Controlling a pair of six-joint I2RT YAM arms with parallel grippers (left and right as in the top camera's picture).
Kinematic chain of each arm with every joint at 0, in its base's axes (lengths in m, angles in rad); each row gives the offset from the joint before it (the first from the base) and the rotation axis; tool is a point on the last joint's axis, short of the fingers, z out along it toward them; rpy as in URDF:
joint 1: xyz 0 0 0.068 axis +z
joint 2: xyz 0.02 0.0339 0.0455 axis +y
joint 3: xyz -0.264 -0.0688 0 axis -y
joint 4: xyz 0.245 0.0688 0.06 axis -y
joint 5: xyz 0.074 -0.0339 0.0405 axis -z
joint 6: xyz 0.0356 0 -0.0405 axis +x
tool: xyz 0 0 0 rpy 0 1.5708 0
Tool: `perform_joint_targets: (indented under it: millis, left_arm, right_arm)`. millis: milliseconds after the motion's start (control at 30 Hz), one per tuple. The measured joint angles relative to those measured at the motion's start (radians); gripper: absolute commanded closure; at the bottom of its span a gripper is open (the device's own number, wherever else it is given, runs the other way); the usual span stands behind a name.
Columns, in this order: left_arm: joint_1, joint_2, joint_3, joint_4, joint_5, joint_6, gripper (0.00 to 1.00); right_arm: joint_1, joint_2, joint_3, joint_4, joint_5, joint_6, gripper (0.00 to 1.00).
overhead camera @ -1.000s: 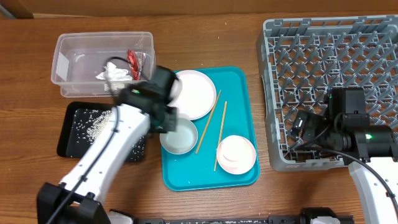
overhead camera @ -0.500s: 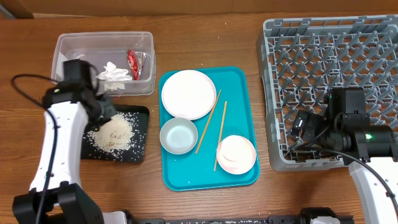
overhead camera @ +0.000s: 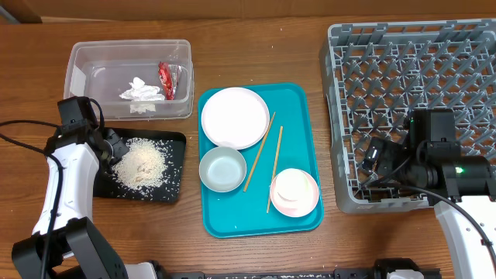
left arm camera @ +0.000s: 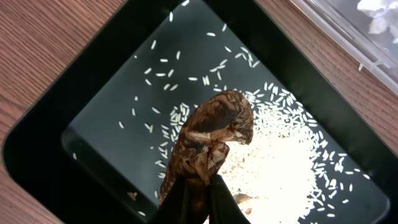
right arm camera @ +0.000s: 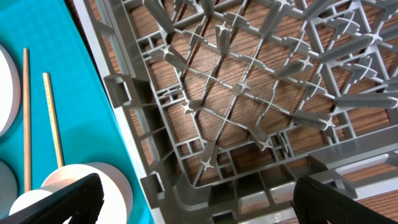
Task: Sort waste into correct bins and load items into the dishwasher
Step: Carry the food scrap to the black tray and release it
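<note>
Overhead: two bowls [overhead camera: 222,169] [overhead camera: 294,191], probably; two chopsticks [overhead camera: 259,152] [overhead camera: 275,168].

The grey dish rack [overhead camera: 387,62] is cut off by the overhead view's right edge.

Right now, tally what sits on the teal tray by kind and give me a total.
Plate: 1
Bowls: 2
Chopsticks: 2
Total: 5

A crinkled brown food scrap [left arm camera: 214,134] hangs above white rice grains [left arm camera: 277,168] heaped in the black tray [left arm camera: 102,115].
</note>
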Motion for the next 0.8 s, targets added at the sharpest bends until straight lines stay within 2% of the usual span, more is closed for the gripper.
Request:
perform_joint_targets:
  millis: [67, 400, 800]
  left_arm:
    - [0.0, 0.0, 0.0, 0.0, -0.007, 0.0, 0.9]
    - [0.0, 0.0, -0.002, 0.004, -0.019, 0.0, 0.91]
    - [0.0, 0.0, -0.138, 0.142, -0.034, -0.019, 0.85]
  right_arm:
    - [0.0, 0.0, 0.0, 0.0, 0.0, 0.0, 0.0]
    - [0.0, 0.0, 0.0, 0.001, 0.0, 0.001, 0.0]
    - [0.0, 0.0, 0.0, -0.003, 0.0, 0.0, 0.0]
